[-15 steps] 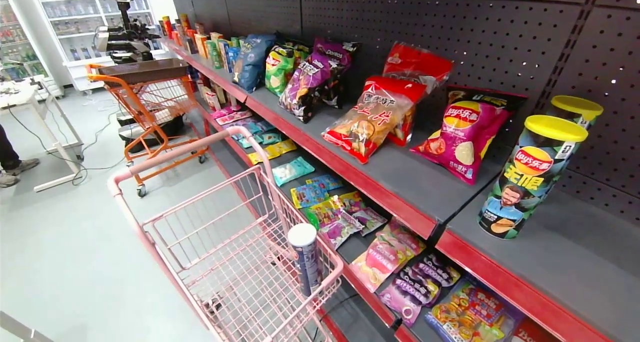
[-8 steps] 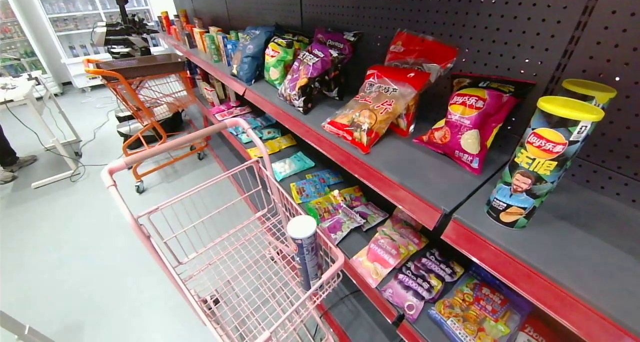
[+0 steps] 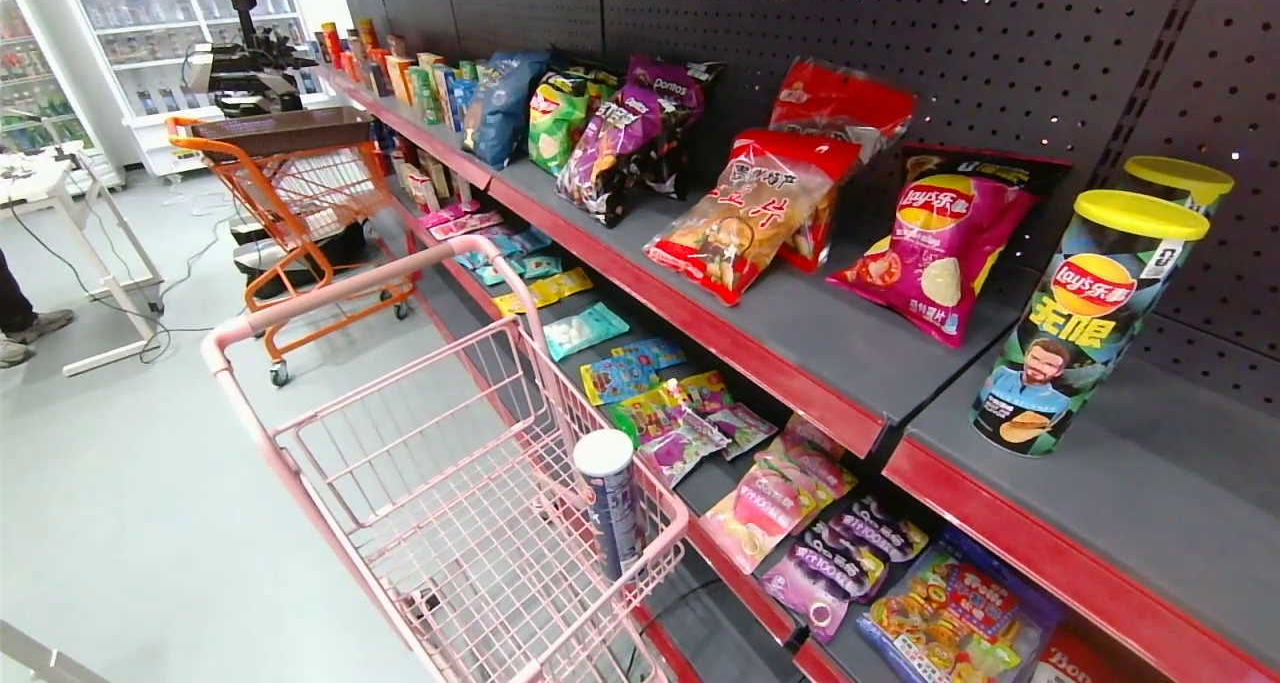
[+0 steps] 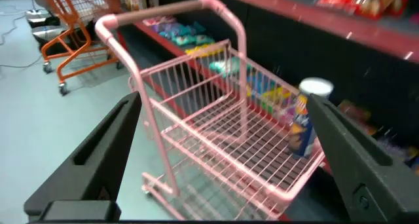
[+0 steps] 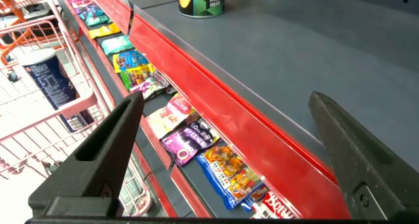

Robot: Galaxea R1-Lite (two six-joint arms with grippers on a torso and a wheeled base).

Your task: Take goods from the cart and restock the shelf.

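A blue chip can (image 3: 610,503) with a white lid stands upright in the near right corner of the pink wire cart (image 3: 360,288). Beside the cart runs the grey shelf (image 3: 830,363) with a red front edge. My left gripper (image 4: 224,99) is open short of the cart, apart from the blue can (image 4: 304,116), nothing between its fingers. My right gripper (image 5: 226,96) is open over the shelf's red edge (image 5: 216,86), with the can (image 5: 51,76) off to one side in the cart. Two yellow-lidded cans (image 3: 1085,323) stand on the shelf at the right.
Chip bags (image 3: 740,223) lie along the shelf to the left of the yellow-lidded cans, with bare grey shelf to their right. Candy packets (image 3: 760,503) fill the lower shelf. An orange cart (image 3: 290,178) stands farther down the aisle.
The head camera shifted a little a second ago, sliding the whole picture. Since half a second ago nothing has visibly moved; the can stays in the cart.
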